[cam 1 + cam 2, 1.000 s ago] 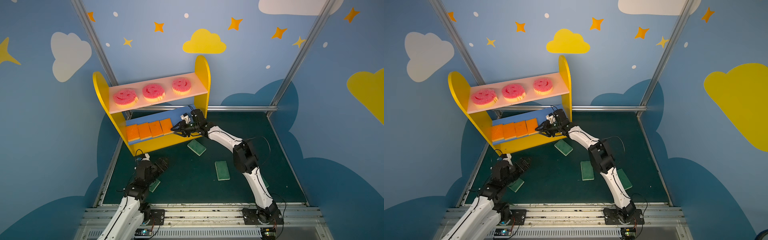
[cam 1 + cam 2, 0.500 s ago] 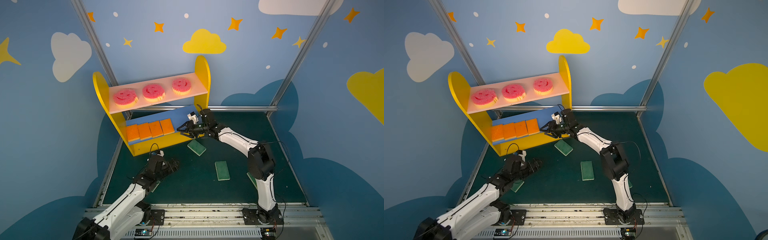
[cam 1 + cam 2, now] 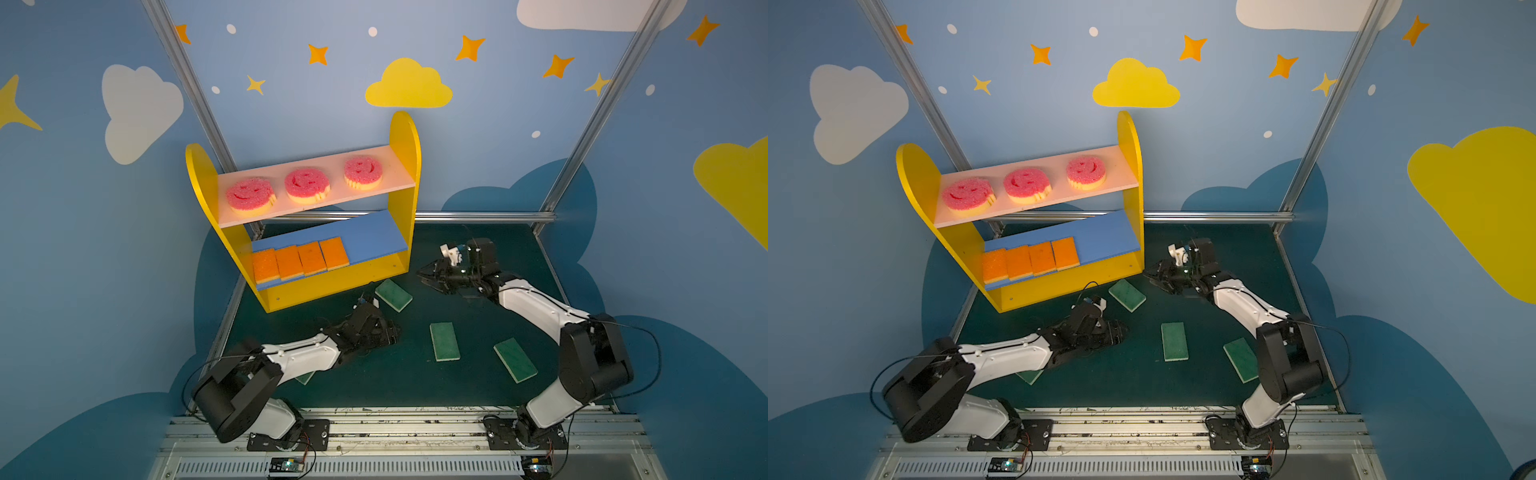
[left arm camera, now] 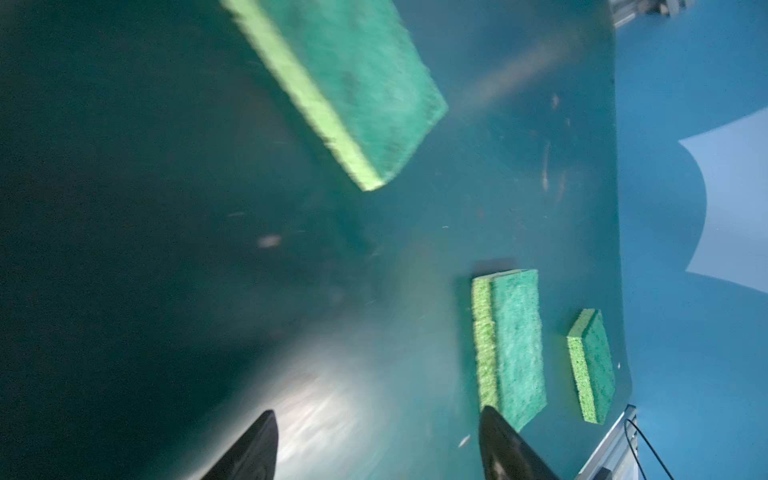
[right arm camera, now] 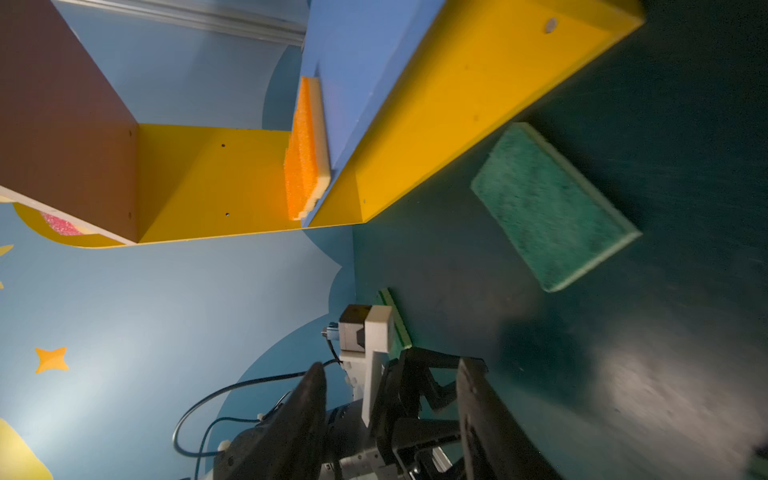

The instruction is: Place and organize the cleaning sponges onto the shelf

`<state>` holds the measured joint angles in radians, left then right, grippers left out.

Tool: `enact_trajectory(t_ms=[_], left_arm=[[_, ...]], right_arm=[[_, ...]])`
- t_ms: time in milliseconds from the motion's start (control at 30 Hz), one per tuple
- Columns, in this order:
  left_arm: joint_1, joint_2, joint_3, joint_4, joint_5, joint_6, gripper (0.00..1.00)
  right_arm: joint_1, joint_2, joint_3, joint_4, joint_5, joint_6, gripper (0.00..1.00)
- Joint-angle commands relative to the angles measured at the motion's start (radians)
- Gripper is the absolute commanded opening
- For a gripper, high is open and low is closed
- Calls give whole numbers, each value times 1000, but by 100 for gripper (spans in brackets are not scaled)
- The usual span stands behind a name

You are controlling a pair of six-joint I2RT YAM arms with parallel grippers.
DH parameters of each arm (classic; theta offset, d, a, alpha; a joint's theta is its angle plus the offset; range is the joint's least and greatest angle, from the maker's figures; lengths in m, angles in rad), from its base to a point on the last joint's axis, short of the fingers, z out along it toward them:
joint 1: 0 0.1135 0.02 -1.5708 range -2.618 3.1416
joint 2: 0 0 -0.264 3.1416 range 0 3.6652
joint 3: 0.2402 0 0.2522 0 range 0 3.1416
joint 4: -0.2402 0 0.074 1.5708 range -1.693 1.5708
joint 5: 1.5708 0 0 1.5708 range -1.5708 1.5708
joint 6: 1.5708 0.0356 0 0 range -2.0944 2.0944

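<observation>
Currently the left gripper [image 3: 392, 332], spread and empty, hovers beside a green sponge [image 3: 393, 295]; the right gripper [image 3: 424, 279], likewise spread, hangs right of the shelf [image 3: 405, 166].

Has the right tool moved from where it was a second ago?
Yes. The right tool has drawn back rightward from the shelf: it was over the blue board beside the orange sponges, and now hangs outside the yellow side panel.

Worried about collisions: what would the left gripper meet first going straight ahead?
Likely bare mat: the left gripper seems aimed down between the green sponge by the shelf and the middle green sponge. Depth unclear.
</observation>
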<state>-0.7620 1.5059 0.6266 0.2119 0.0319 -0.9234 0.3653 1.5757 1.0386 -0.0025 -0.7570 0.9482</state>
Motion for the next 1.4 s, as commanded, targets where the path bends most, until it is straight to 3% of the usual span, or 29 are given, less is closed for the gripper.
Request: enact_trajectory(t_ms=[0, 200, 500, 767, 1033, 1367], left_arm=[[-53, 103, 74, 92, 2, -9, 75], [-111, 281, 194, 139, 31, -43, 75], [-135, 416, 309, 150, 44, -61, 61], [-149, 497, 379, 155, 66, -68, 38], [-140, 489, 380, 158, 83, -61, 4], [-11, 303, 273, 206, 215, -65, 3]], right_arm=[[-73, -88, -91, -18, -50, -41, 51], [-209, -172, -226, -55, -125, -74, 51], [-331, -238, -304, -133, -186, -151, 50], [-382, -229, -315, -159, -218, -184, 50], [-389, -218, -313, -176, -218, -210, 53], [-380, -249, -305, -234, -183, -257, 59]])
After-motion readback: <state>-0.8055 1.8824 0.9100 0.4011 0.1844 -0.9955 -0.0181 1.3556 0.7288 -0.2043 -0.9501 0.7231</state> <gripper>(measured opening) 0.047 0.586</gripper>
